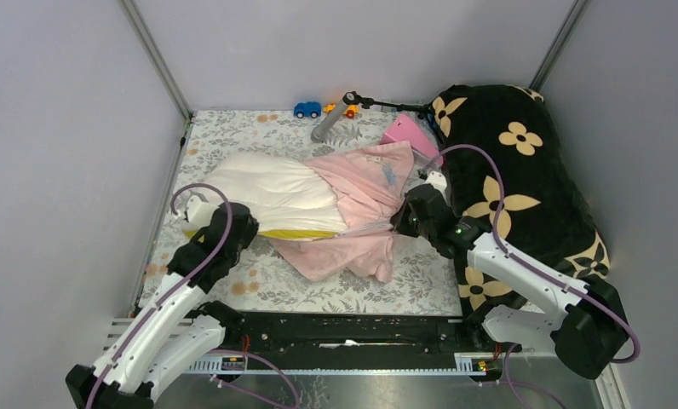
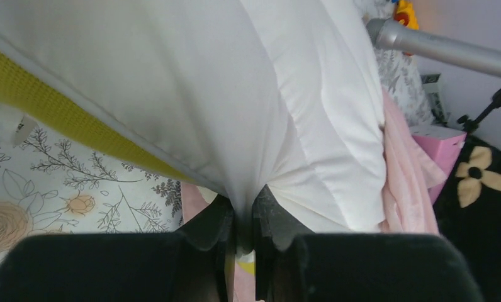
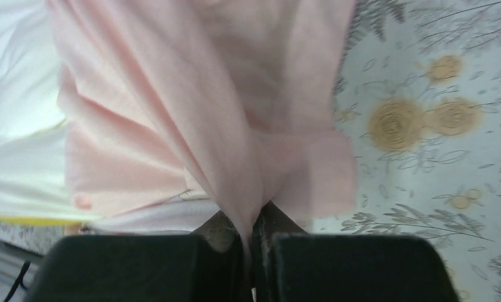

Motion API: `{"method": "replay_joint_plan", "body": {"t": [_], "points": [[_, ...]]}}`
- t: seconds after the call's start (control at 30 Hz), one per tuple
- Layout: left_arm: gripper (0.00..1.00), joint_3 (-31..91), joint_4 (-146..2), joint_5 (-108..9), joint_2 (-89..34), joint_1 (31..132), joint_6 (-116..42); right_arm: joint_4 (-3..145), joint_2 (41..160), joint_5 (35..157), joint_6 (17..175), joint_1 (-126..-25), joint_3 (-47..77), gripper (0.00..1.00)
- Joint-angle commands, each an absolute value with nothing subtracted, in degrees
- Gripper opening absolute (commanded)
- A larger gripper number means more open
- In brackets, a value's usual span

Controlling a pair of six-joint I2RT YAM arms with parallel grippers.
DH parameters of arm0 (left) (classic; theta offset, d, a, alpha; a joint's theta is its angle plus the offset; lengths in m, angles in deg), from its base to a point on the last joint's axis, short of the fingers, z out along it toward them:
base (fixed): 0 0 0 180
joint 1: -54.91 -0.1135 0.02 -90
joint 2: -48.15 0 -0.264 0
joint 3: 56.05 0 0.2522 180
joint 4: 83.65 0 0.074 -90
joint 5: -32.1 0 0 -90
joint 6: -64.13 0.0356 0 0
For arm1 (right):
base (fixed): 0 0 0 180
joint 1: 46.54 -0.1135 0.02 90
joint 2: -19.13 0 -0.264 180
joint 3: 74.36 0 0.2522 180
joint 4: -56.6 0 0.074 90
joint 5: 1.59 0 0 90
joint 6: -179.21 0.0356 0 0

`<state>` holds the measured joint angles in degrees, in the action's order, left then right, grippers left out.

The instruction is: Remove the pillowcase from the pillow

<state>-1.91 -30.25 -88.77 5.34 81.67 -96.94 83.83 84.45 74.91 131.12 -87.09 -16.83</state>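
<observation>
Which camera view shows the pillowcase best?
Top external: the whole pillowcase shows, bunched over one end of the pillow. The right wrist view shows only part of the pillowcase, with a fold pinched in the right gripper; the left wrist view, only a pink strip beside the pillow.

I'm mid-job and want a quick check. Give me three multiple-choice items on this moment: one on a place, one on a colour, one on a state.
1. Where on the table is the blue toy car?
A) at the near edge
B) at the far edge
C) on top of the pillow

2. What colour is the pillow's edge trim?
A) yellow
B) green
C) red

3. What is the right gripper doing?
A) open, holding nothing
B) shut on the pillowcase
C) shut on the toy car

Answers:
1 B: in the top view the car sits at the far side, away from the arms.
2 A: the left wrist view shows a yellow strip along the pillow's edge.
3 B: the right wrist view shows pink fabric pinched between closed fingers.
</observation>
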Motion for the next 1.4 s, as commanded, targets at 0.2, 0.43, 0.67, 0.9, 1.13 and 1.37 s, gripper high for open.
{"method": "replay_joint_plan", "body": {"t": [0.2, 0.43, 0.67, 0.9, 1.13, 1.37], "points": [[0.00, 0.1, -25.9, -107.7, 11.4, 76.6, -94.2, 89.0, 75.4, 69.8, 119.1, -78.1, -19.5, 0.13], [0.22, -3.0, -42.8, -86.5, 7.1, 76.6, -80.1, 80.6, 72.3, 92.2, 112.2, -78.1, -20.9, 0.81], [0.89, -1.0, -45.6, -77.1, 8.6, 76.6, -70.9, 80.9, 74.4, 93.9, 111.1, -78.1, -20.2, 0.99], [0.99, 2.3, -41.7, -77.4, 13.3, 76.6, -75.8, 81.9, 74.4, 87.1, 112.6, -78.1, -18.5, 1.00], [0.99, -7.9, -54.9, -60.1, 9.5, 80.3, -91.5, 89.6, 80.3, 91.2, 112.5, -78.4, -8.4, 1.00], [0.99, -6.9, -56.8, -73.9, 1.1, 96.5, -93.8, 89.3, 85.2, 89.6, 113.0, -84.9, -6.8, 1.00]]}}
